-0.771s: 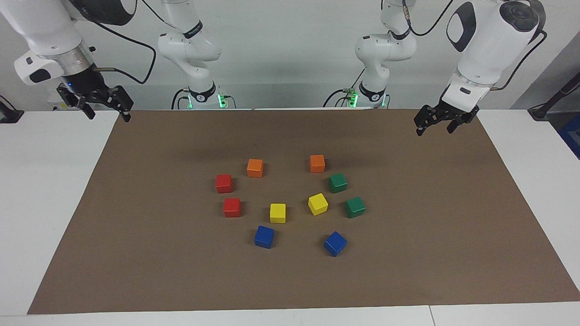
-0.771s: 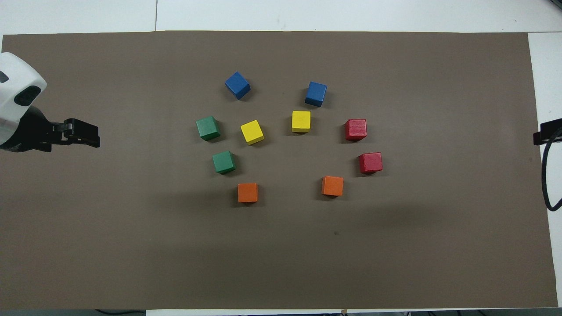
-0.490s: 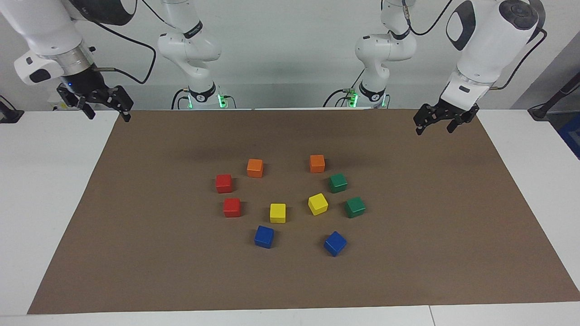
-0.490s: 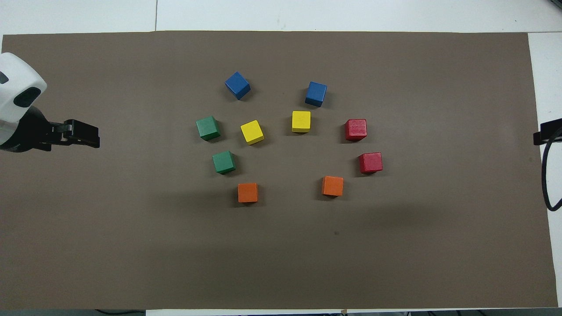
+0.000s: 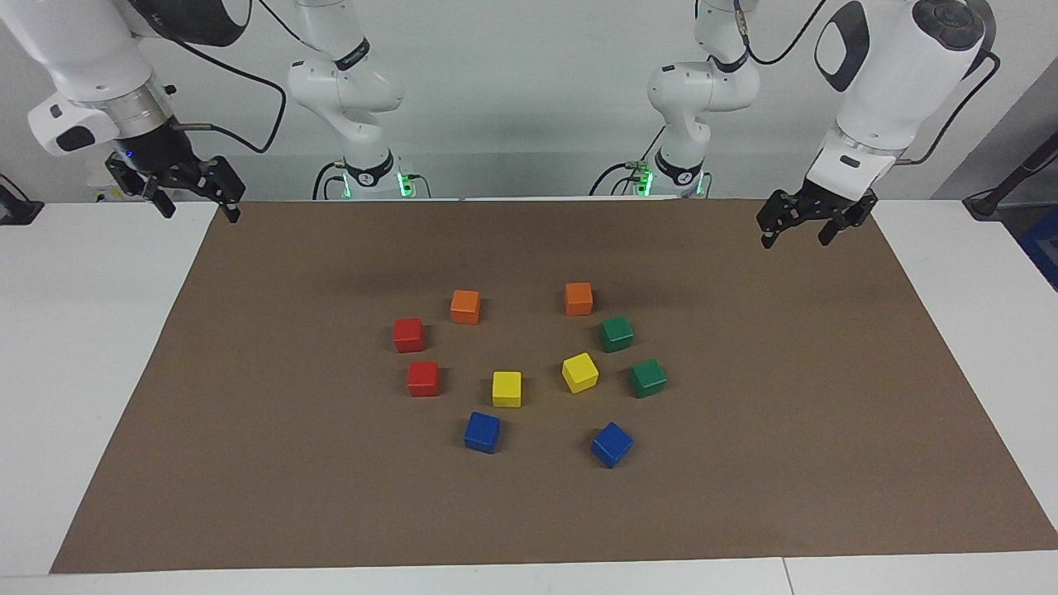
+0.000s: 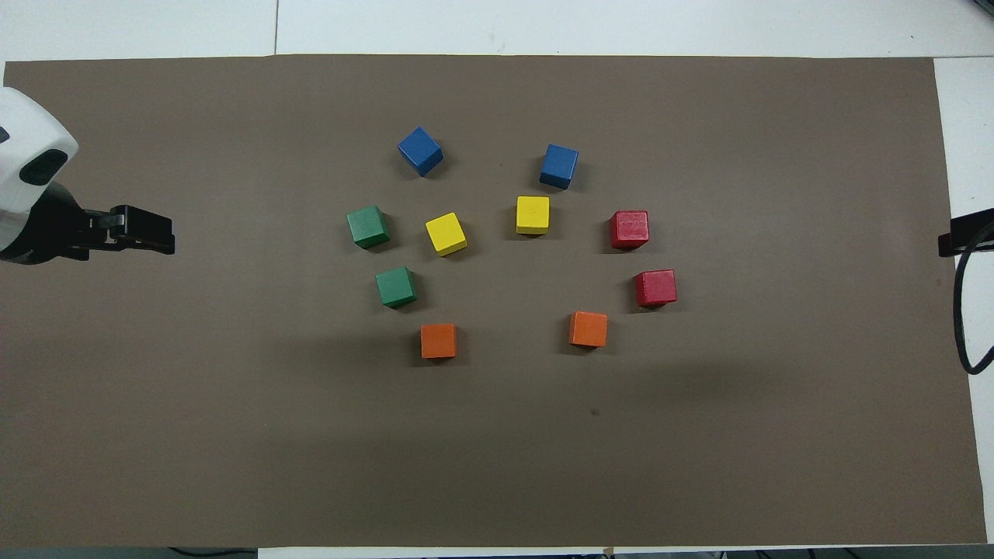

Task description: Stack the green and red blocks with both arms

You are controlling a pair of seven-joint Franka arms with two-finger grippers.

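Two green blocks (image 5: 616, 333) (image 5: 647, 378) sit on the brown mat toward the left arm's end of the cluster, shown in the overhead view as green blocks (image 6: 396, 286) (image 6: 367, 227). Two red blocks (image 5: 408, 335) (image 5: 422, 378) sit toward the right arm's end, seen from overhead as red blocks (image 6: 655, 288) (image 6: 629, 230). My left gripper (image 5: 794, 240) hangs open and empty over the mat's edge at its own end, well apart from the greens. My right gripper (image 5: 199, 213) hangs open and empty by the mat's edge at the other end.
Two orange cubes (image 5: 465, 307) (image 5: 579, 298) lie nearest the robots. Two yellow cubes (image 5: 507, 388) (image 5: 579, 372) sit in the middle of the ring, and two blue cubes (image 5: 482, 432) (image 5: 612, 445) lie farthest. The brown mat (image 5: 785, 463) covers a white table (image 5: 74, 330).
Both grippers have shifted only very slightly in the air. None of the cubes has moved.
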